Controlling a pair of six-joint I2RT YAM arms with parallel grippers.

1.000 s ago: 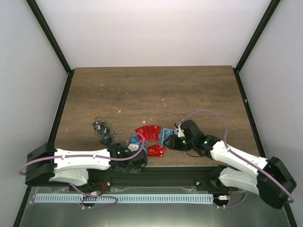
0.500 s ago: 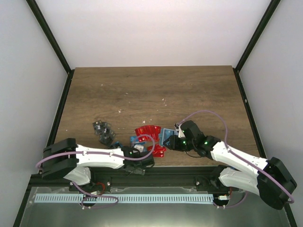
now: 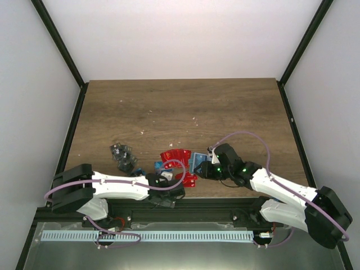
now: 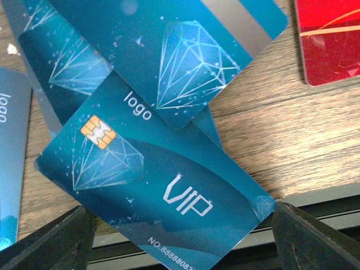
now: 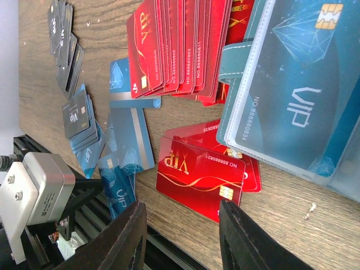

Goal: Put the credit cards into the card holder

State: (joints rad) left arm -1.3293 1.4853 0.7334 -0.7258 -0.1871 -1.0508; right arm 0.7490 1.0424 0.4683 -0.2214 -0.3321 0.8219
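Credit cards point(image 5: 185, 45), L gripper point(image 4: 181, 209) low over them, spread wide, R gripper point(image 5: 181, 219) ajar

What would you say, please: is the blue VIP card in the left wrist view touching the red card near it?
Apart. The left wrist view shows a strip of table between the blue VIP card and the red card.

Spread flat near the front edge of the tabletop point(image 3: 180, 107): glossy red cards point(image 5: 180, 50) fanned overlapping against the teal card holder point(image 5: 239, 67), one blue VIP card point(image 5: 304, 107) showing behind its clear pocket, blue diamond-print cards point(image 4: 157, 185) loosely overlapping, dark cards point(image 5: 62, 34) stacked apart.
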